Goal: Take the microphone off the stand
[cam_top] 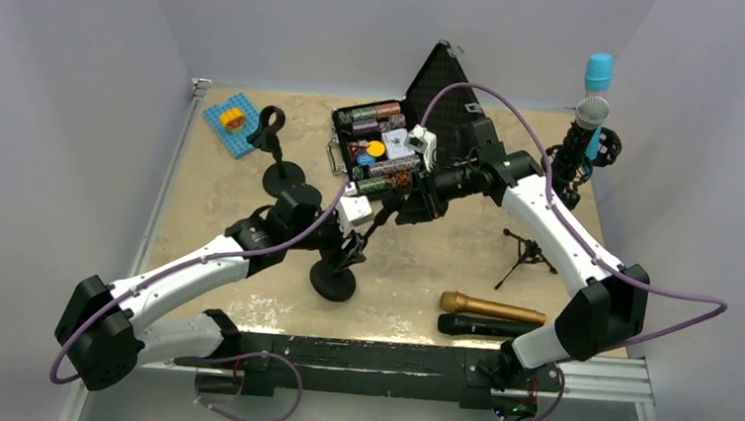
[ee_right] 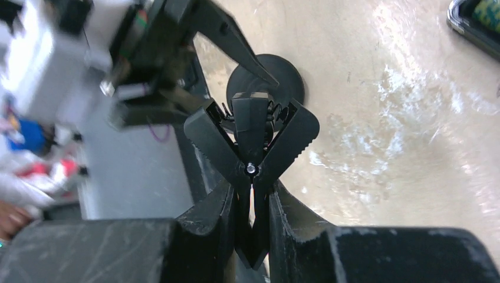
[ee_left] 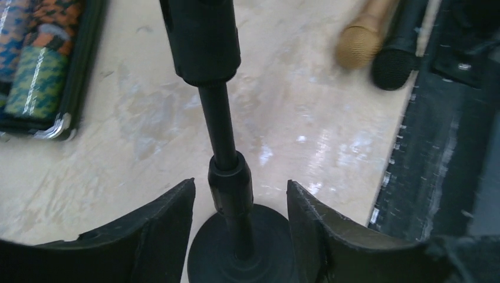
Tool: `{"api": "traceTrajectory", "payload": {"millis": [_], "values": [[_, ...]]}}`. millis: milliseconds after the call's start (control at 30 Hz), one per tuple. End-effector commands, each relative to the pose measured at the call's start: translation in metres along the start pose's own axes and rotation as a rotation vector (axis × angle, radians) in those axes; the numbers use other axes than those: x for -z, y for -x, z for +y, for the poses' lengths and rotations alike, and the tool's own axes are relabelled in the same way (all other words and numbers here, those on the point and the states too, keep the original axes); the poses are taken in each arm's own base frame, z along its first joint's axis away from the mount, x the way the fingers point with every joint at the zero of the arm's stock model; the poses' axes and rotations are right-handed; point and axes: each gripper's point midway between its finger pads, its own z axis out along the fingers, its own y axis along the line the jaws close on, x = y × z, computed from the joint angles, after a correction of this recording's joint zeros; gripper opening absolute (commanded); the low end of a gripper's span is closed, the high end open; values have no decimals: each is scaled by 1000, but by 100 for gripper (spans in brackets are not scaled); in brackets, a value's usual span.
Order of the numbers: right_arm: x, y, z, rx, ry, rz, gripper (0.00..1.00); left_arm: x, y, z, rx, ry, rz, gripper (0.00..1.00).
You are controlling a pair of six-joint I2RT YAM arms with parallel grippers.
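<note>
Right claw [ee_right: 252,188] is pressed together on the handles of the spring clip [ee_right: 250,135], whose serrated jaws are spread. Left claw [ee_left: 240,186] is spread, one finger either side of the stand [cam_top: 332,282] pole, apart from it. The black pole rises above the stand's round base, mid-tabletop [cam_top: 424,264].

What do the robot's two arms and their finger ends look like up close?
The left arm and right arm match: smooth white links between bulky black joints. A thin purple cable loops loosely along each one. Each arm ends in two black, wedge-shaped fingers with worn, slightly scuffed edges.
</note>
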Motion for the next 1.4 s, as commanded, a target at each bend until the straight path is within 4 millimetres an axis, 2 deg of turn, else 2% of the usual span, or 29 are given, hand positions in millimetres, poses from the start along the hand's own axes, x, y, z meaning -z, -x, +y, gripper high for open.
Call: {"api": "traceTrajectory", "payload": {"millis": [0,100,167,267,400,567,633,700,800,833,867,933,967,1033,1100,1133,1167,1233,1300,1333,1367], "values": [[22,-12,34,517,131,-38,0,38,49,-40,-158,-324,-152,64],[28,-26,39,827,140,-44,0,57,44,-58,-275,-514,-165,65],[29,-35,39,1015,139,-38,0,58,39,-61,-345,-570,-148,65],[28,-40,38,1228,119,-49,0,45,32,-61,-355,-630,-136,65],[24,-52,43,1378,132,-26,0,18,39,-63,-358,-621,-203,65],[23,-60,48,1433,133,-24,0,7,35,-79,-356,-693,-191,62],[21,-61,47,1420,126,-28,0,2,33,-82,-353,-705,-183,55],[20,-56,47,1362,103,-57,0,-6,27,-78,-357,-681,-156,39],[20,-36,44,1200,29,-108,0,-14,18,-66,-389,-598,-121,5],[22,-30,44,1141,4,-125,0,-15,15,-59,-396,-549,-110,0],[24,-21,42,1058,-28,-155,0,-16,15,-51,-395,-492,-109,0],[29,-1,40,777,-88,-228,0,-16,25,-29,-359,-317,-138,0],[34,10,41,638,-118,-246,0,-15,45,-14,-338,-201,-211,0],[36,17,40,366,-150,-203,0,-9,63,24,-173,61,-261,0],[31,16,39,88,-156,-104,0,6,75,64,84,319,-269,0],[26,14,37,-31,-158,-73,0,12,80,73,205,382,-269,0],[24,15,37,-79,-156,-82,0,13,89,70,270,371,-277,0],[22,17,37,-47,-184,-99,0,6,103,53,304,265,-304,0],[16,18,38,-31,-160,-86,0,-3,103,41,266,192,-310,0],[15,18,39,-21,-149,-88,0,-6,100,38,237,168,-303,5],[15,18,36,1,-155,-94,0,-8,97,36,213,157,-297,18]]}}
